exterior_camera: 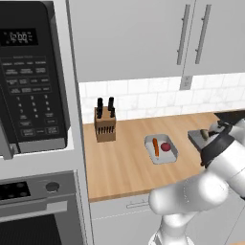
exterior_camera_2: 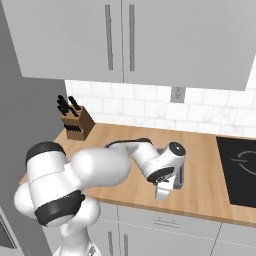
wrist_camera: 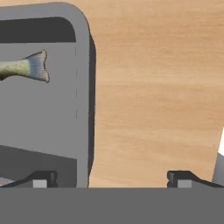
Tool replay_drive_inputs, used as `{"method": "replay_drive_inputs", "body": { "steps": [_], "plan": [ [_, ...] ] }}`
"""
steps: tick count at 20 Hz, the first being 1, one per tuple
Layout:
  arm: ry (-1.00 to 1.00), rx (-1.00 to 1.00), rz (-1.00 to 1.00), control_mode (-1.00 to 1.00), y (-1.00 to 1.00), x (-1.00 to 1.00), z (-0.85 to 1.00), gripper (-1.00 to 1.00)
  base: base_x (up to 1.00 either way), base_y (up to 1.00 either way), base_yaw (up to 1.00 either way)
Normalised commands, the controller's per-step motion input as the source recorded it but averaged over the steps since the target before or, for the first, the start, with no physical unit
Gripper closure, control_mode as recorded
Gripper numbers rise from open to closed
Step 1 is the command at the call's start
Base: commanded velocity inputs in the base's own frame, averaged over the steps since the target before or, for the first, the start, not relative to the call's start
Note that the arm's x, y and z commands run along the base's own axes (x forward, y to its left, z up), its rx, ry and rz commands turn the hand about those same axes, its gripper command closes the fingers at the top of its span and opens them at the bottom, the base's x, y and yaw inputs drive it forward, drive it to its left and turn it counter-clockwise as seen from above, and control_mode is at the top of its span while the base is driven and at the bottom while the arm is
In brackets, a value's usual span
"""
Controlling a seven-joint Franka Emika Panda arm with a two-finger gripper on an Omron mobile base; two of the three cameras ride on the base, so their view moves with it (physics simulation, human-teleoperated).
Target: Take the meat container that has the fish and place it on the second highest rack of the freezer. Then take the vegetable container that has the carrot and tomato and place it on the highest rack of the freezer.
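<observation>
The dark-grey meat container lies on the wooden counter with the fish in it; only the fish's tail end shows in the hand view. My gripper is open just above the container and straddles its side wall, one fingertip over the inside and the other over the bare counter. From the right base view the gripper hangs at the container. To the left sits the vegetable container with the carrot and the tomato. The freezer is out of view.
A knife block stands at the back left of the counter. A microwave and an oven fill the tall unit on the left. A black cooktop lies to the right, with wall cabinets above.
</observation>
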Motion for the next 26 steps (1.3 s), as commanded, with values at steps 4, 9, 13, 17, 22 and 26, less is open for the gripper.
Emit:
{"method": "replay_drive_inputs", "body": {
  "steps": [4,9,13,17,22,26],
  "plan": [
    [0.01,0.06,-0.03,-1.00,-0.22,0.20,-0.19,-1.00,0.00,0.00,0.00],
    [0.01,0.03,-0.04,-1.00,-0.16,0.10,-0.32,-1.00,0.00,0.00,0.00],
    [0.03,0.00,-0.04,-1.00,-0.02,0.22,-0.30,-1.00,0.00,0.00,0.00],
    [0.03,0.00,-0.02,-1.00,0.00,0.23,-0.15,-1.00,0.00,0.00,0.00],
    [0.05,0.00,-0.01,-1.00,0.03,0.08,-0.34,1.00,0.00,0.00,0.00],
    [0.05,0.00,0.00,-1.00,0.23,0.00,-0.49,1.00,0.00,0.00,0.00]
  ]
}}
